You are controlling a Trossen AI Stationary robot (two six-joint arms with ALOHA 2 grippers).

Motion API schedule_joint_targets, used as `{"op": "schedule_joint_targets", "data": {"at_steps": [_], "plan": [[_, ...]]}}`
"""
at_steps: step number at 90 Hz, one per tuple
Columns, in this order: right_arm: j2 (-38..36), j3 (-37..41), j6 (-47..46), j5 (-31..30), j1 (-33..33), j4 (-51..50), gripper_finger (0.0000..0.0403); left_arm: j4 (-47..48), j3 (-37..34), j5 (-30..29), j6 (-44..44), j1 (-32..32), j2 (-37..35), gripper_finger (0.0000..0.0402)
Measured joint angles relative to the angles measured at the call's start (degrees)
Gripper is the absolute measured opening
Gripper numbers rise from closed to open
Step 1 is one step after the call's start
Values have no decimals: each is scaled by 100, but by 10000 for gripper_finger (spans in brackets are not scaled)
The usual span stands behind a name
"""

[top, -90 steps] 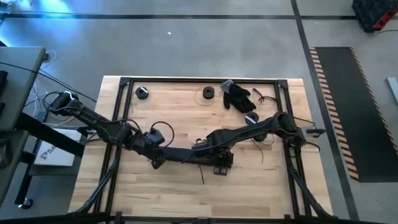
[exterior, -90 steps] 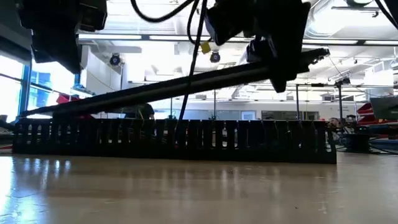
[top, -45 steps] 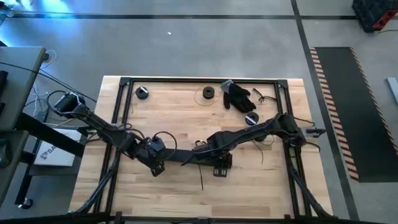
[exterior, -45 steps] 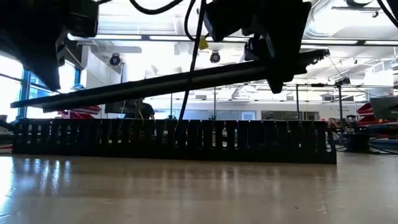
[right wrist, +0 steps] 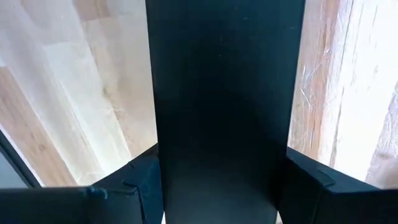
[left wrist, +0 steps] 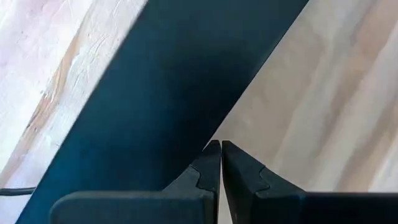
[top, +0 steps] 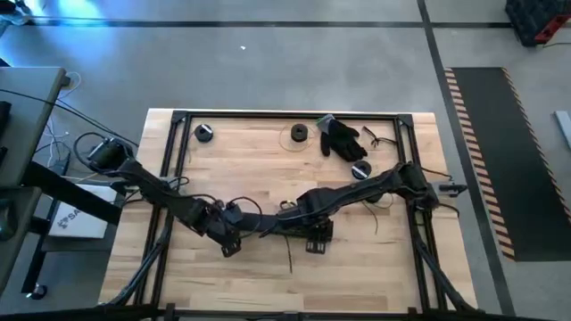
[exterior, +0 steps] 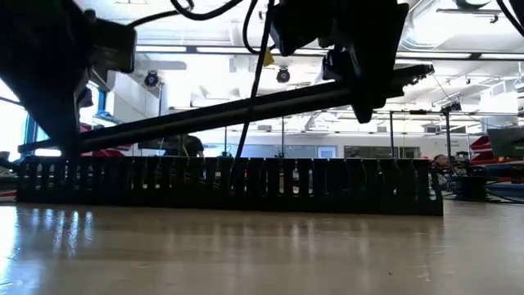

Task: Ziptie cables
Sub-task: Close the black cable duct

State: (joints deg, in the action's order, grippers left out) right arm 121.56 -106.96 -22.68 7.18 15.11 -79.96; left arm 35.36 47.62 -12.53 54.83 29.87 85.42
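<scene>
A long black slotted duct (exterior: 229, 184) lies across the table. Above it slants a long flat black duct cover (exterior: 213, 115), with my right gripper (right wrist: 217, 174) shut on it near its high end. My left gripper (left wrist: 221, 149) is shut and stands at the cover's low end (exterior: 49, 146), its fingertips at the cover's edge. Thin dark cables (top: 382, 199) lie on the table beside the right arm. A thin dark strip (top: 288, 253), the ziptie by its look, lies toward the near edge. My left gripper has its shut fingertips (left wrist: 211, 155) right at one long edge of the cover (left wrist: 186, 124); whether they touch it I cannot tell. My right gripper pinches the cover between its two fingers (right wrist: 140, 183), one on each long edge, lying across it. It comes from above, near the cover's high end (exterior: 385, 82). The cover is tilted, its other end low over the duct.
At the far edge lie a black glove (top: 342, 138) and two round black parts (top: 204, 132) (top: 298, 134); a third round part (top: 359, 169) sits by the right arm. A black frame (top: 285, 114) runs round the tabletop. Bare wood shows near the front (exterior: 262, 254).
My left gripper has gone toward the table's near edge and a little toward the right, ending at the cover's low end. My right gripper has kept its hold, and the cover stays tilted over the duct.
</scene>
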Motion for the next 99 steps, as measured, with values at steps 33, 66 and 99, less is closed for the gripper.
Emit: {"op": "schedule_joint_targets", "data": {"at_steps": [33,66,99], "plan": [[0,2,67,45,4,10,204,-620,0,351,-153,0,291,0],[0,2,68,110,4,43,204,-254,89,130,669,26,-1047,0],[0,2,62,172,2,63,204,-297,-744,-128,593,-109,-1050,0]]}}
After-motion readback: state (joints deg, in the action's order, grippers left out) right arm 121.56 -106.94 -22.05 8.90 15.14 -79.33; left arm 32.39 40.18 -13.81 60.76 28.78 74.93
